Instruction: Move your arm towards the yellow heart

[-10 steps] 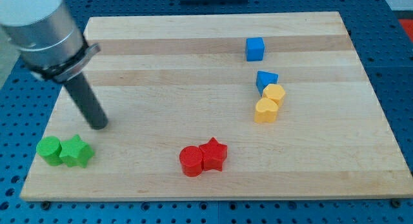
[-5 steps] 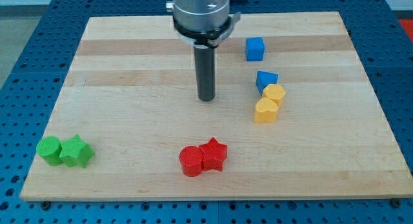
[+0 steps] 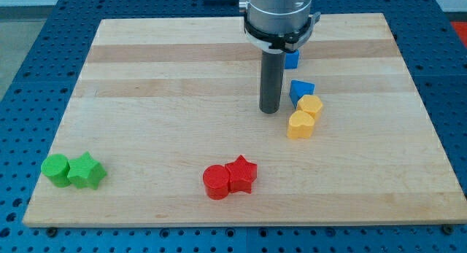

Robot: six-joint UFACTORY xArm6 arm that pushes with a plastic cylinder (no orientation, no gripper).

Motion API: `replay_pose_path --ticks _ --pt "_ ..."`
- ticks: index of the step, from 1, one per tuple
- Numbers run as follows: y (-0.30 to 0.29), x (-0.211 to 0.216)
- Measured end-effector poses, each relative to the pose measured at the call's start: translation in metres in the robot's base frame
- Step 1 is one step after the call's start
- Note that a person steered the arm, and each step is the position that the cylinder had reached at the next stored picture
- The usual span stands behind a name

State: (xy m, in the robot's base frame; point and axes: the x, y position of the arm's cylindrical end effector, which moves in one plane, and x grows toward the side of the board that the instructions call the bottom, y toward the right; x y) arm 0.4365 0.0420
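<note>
A pale wooden board (image 3: 146,85) lies on a blue perforated bench. My tip (image 3: 270,111) rests on the board just left of the yellow heart (image 3: 300,125), a little above it in the view, with a small gap between them; the rod is bare and clamps nothing. The heart touches a second yellow block (image 3: 311,106), which touches a blue block (image 3: 300,89). A blue cube (image 3: 292,59) shows partly behind the rod. A red cylinder (image 3: 215,182) and red star (image 3: 241,174) sit together near the bottom, a green cylinder (image 3: 55,169) and green star (image 3: 86,171) at the bottom left
</note>
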Motion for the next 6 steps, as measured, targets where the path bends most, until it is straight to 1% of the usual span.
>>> replay_pose_path --ticks 1,2,3,4,5,6 --pt "-0.006 -0.001" --pt "-0.041 0.044" --pt "-0.048 0.063" --pt "-0.043 0.064" --pt "-0.018 0.087" --pt "-0.006 0.093"
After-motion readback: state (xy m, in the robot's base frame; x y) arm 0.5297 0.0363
